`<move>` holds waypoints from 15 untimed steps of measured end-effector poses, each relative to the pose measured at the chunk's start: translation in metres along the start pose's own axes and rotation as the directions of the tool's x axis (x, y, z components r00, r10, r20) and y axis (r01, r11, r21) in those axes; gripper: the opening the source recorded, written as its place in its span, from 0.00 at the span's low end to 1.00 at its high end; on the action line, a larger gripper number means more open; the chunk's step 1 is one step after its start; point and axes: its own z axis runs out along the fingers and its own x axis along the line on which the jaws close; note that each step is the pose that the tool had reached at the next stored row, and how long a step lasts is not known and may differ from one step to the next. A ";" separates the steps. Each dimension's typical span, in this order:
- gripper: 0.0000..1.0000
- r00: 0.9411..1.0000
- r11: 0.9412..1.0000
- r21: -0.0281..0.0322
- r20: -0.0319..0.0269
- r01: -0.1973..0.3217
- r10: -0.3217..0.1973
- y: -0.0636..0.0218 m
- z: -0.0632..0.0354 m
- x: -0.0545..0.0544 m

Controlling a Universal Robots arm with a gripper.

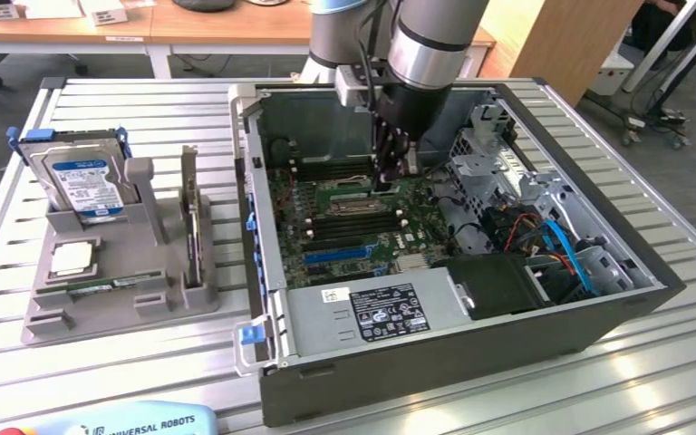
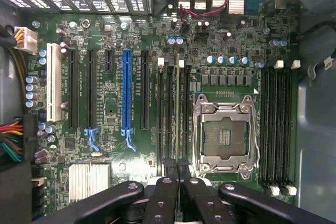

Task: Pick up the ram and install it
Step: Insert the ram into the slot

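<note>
Your tool (image 2: 176,164) was clenched on the ram (image 2: 178,108), which stood edge-on along a slot (image 2: 169,114) beside the CPU socket (image 2: 226,137). You needed it square to that slot, then even pressure so both ends seated together.

— What is sitting nearest the fingers (image 2: 164,198)?
— The CPU socket (image 2: 226,137) is lying just beside them, and the blue slot (image 2: 126,90) is running along their other side.
— And farther off?
— A hard drive (image 1: 82,181) is standing in the grey holder (image 1: 106,313), well apart from them and outside the computer case (image 1: 445,353). A silver chip (image 1: 72,260) is resting in the same holder.
</note>
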 end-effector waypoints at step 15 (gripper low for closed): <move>0.12 1.000 1.000 0.000 0.000 -0.006 0.006 -0.0005 0.0127 0.000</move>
